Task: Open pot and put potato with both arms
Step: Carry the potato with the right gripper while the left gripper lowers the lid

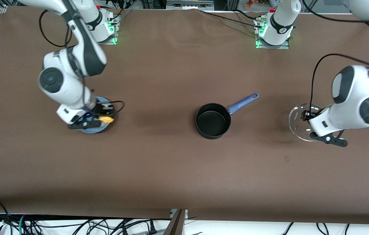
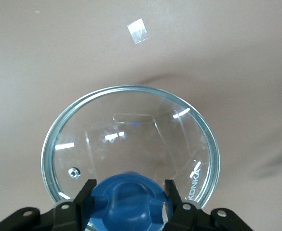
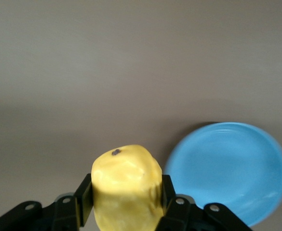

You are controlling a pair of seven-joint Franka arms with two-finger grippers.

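The black pot (image 1: pixel 213 124) stands open at mid-table, its blue handle (image 1: pixel 243 102) pointing toward the left arm's end. My left gripper (image 1: pixel 305 115) is shut on the blue knob (image 2: pixel 126 199) of the clear glass lid (image 1: pixel 297 127), which it holds high over the table near the left arm's end; its fingers (image 2: pixel 85 196) press the knob from both sides. My right gripper (image 1: pixel 103 115) is shut on the yellow potato (image 1: pixel 108 119) and holds it over the light-blue plate (image 1: pixel 90 130). In the right wrist view the potato (image 3: pixel 126 185) sits between the fingers (image 3: pixel 84 197).
The light-blue plate (image 3: pixel 230 168) lies at the right arm's end of the table. A small piece of clear tape (image 2: pixel 139 32) lies on the brown table near the lid. Cables run along the table's front edge.
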